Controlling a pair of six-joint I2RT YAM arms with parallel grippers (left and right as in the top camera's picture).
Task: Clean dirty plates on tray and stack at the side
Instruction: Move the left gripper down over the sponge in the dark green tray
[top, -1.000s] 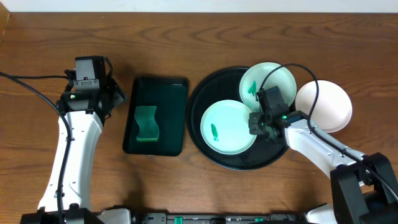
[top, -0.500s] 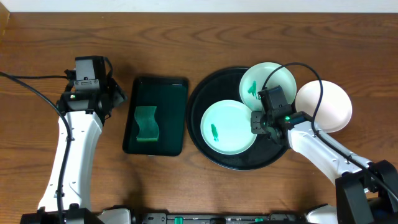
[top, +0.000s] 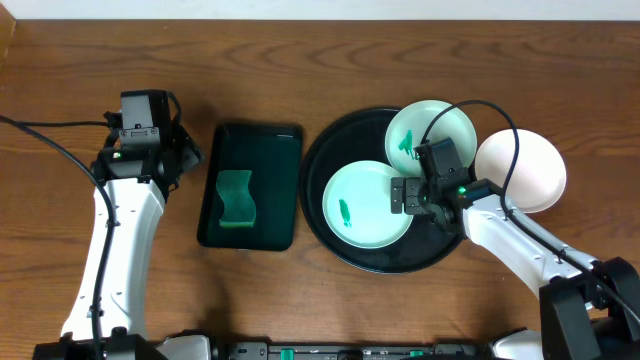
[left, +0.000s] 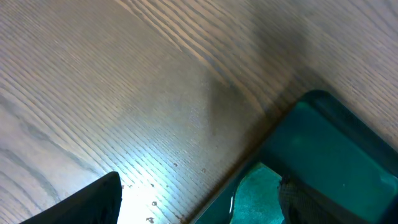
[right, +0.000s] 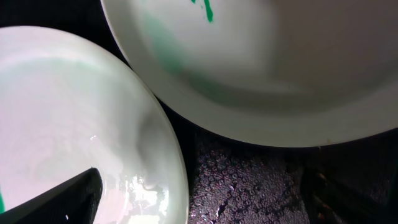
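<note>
Brown wooden bench. Two dirty plates lie on the black tray, with a third plate just beside it. Right claw gapes empty over one rim; left claw is likewise apart. Plates judged stiff, glossy, slippery, breakable: grip at the rim.

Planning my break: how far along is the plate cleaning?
Done: one clean-looking plate sits on the table beside the tray. In hand: nothing; the right gripper is open over the tray, the left gripper open near the sponge. Left: the near plate and the far plate, both green-smeared, lie on the tray.
</note>
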